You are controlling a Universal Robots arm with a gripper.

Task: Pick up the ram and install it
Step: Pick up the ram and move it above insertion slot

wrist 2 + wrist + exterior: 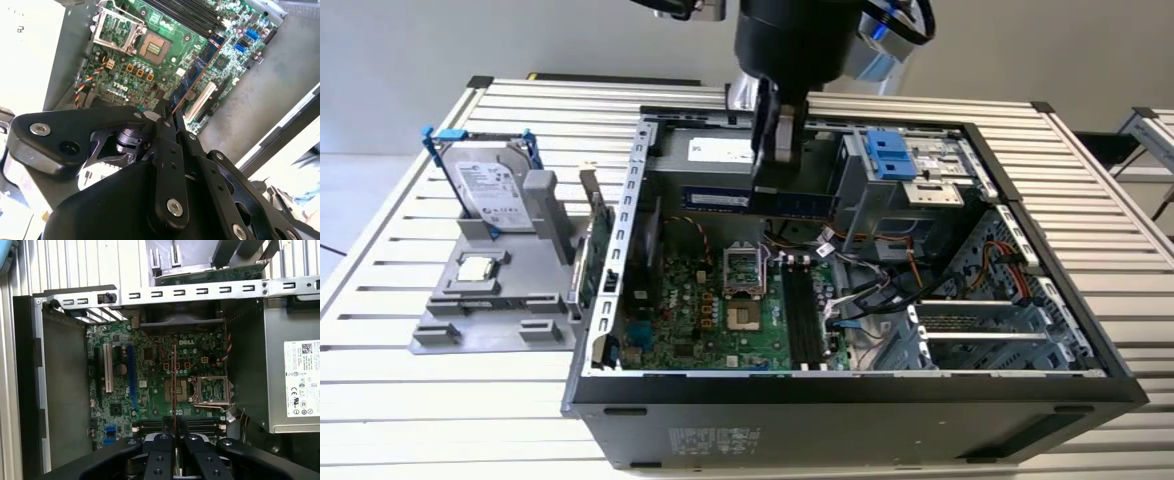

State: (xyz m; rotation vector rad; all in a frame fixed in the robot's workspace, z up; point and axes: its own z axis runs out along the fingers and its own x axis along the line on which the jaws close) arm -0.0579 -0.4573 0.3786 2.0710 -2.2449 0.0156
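Standing under everything was a desk (pixel 400 400) of pale ribbed metal slats, and a plain grey wall (pixel 480 40) ran behind it.

Container one: a black computer case (pixel 854 405), laid on its side, panel off.
- a green motherboard (pixel 707 310) with an open CPU socket (pixel 744 275)
- black memory slots (pixel 803 315), just beside the socket toward the exterior view's right
- a grey power supply (pixel 295 370) bearing a white label
- a drive cage (pixel 887 155) with blue tabs, at the far corner
- loose cables (pixel 861 285), lying between the slots and the cage

Container two: a grey holder (pixel 494 325) on the desk, just beside the case at the exterior view's left.
- a silver hard drive (pixel 491 190) in a blue-tabbed frame, standing upright
- a small square CPU chip (pixel 478 268), lying flat, nearer the front

Item in hand: the ram (pixel 720 202). My jaws were drawn narrow and pinched it by its upper edge near the middle. It hung level over the open case, above the motherboard and in front of the power supply in the exterior view, seated in no slot. In the first wrist view the ram (pixel 173 385) showed edge-on, crossing the board over the socket.

In the way: the cables ran close along the memory slots. A white expansion slot (pixel 107 367) and a blue expansion slot (pixel 131 375) stood well apart from the ram across the board.
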